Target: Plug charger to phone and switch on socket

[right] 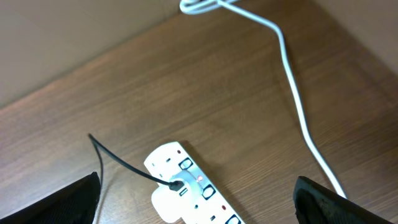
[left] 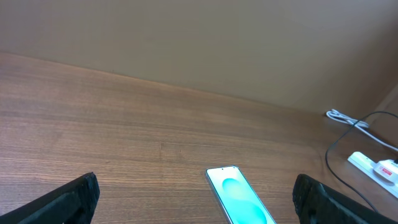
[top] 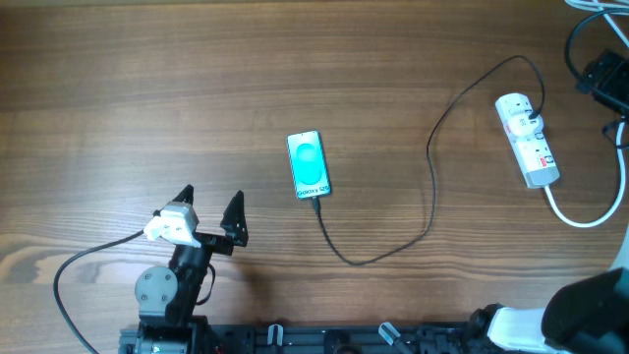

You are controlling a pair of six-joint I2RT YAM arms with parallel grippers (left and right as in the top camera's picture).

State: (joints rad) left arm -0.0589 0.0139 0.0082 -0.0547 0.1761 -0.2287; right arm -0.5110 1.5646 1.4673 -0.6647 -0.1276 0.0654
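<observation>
The phone (top: 308, 165) lies flat mid-table, teal screen lit; it also shows in the left wrist view (left: 239, 198). The thin black charger cable (top: 430, 187) runs from the phone's near end, loops right and up to the white socket strip (top: 527, 141). In the right wrist view the cable's plug sits in a white adapter on the socket (right: 186, 190), with a small red light beside it. My left gripper (top: 209, 214) is open and empty, left of and nearer than the phone; the phone lies beyond its fingers (left: 198, 202). My right gripper (right: 198, 199) is open above the socket.
The socket's thicker white cord (top: 580, 216) curves off to the right; it also shows in the right wrist view (right: 292, 81). My right gripper hangs at the far right edge. The right arm's base (top: 580, 315) is at the bottom right.
</observation>
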